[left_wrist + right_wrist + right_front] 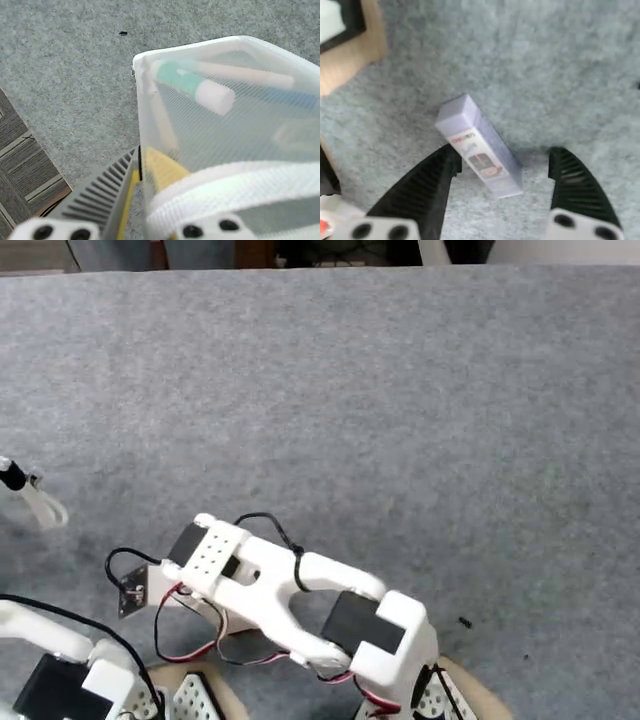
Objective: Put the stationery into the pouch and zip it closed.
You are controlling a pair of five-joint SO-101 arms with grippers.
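A translucent white mesh pouch (225, 135) hangs in my left gripper (141, 186), which is shut on its edge; one ridged grey finger (107, 192) presses the pouch's wall. Inside lie a green-and-white marker (195, 87), a pale pen (250, 74) and other stationery that I cannot make out. A small lavender box (477, 145) lies flat on the grey felt between the black fingers of my right gripper (505, 156), which stands open around it without touching. In the high view a white arm (290, 590) stretches across the front of the table and covers the box.
Grey felt (380, 400) covers the table out to its far edge. Wooden base plates (200, 695) sit at the front under the arms, one near the box (350, 50). A small black-and-white piece (25, 488) shows at the left edge. The felt (22, 150) lies below the pouch.
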